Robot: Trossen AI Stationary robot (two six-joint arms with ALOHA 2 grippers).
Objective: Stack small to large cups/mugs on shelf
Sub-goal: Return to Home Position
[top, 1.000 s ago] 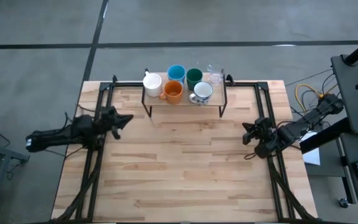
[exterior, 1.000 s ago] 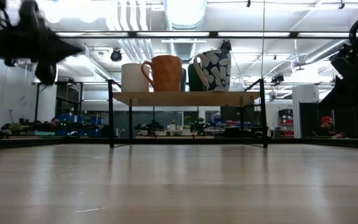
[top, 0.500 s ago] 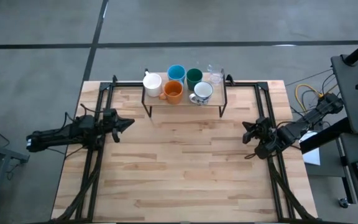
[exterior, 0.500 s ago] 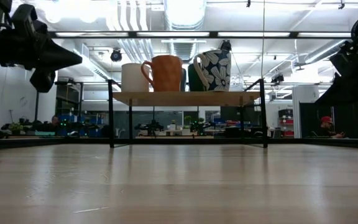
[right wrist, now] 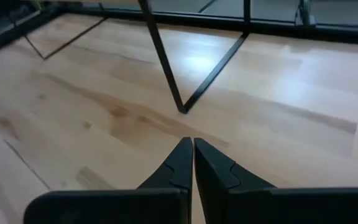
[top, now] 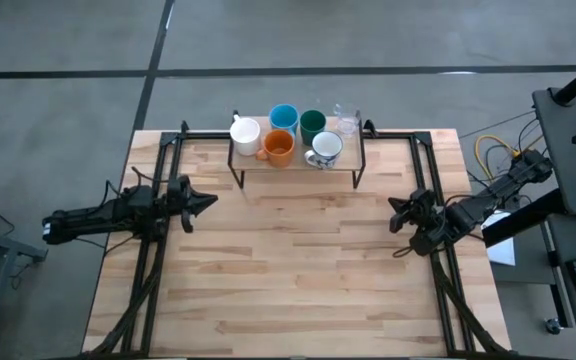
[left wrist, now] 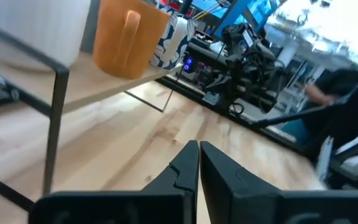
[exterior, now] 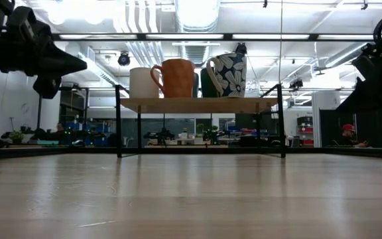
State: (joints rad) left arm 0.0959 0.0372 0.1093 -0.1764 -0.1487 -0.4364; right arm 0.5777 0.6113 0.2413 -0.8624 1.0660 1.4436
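The shelf [top: 298, 162] stands at the table's far edge on thin black legs. On its board stand a white mug [top: 245, 132], a light blue mug [top: 284, 117], an orange mug [top: 280, 147], a dark green cup [top: 313, 124], a clear glass [top: 346, 122] and a patterned white mug [top: 326, 148]. My left gripper [top: 208, 200] is shut and holds nothing, above the table's left side. My right gripper [top: 396, 216] is shut and holds nothing at the table's right side. In the left wrist view the orange mug [left wrist: 129, 38] stands on the shelf board ahead of the shut fingers.
Black frame rails [top: 158, 210] run along both table sides under the arms. The wide wooden tabletop [top: 298, 270] stretches in front of the shelf. Cables and equipment [top: 568, 150] stand off the table's right side.
My left gripper has tipped its nose down to about level and sunk a little, staying over the table's left side. Nothing on the shelf has moved.
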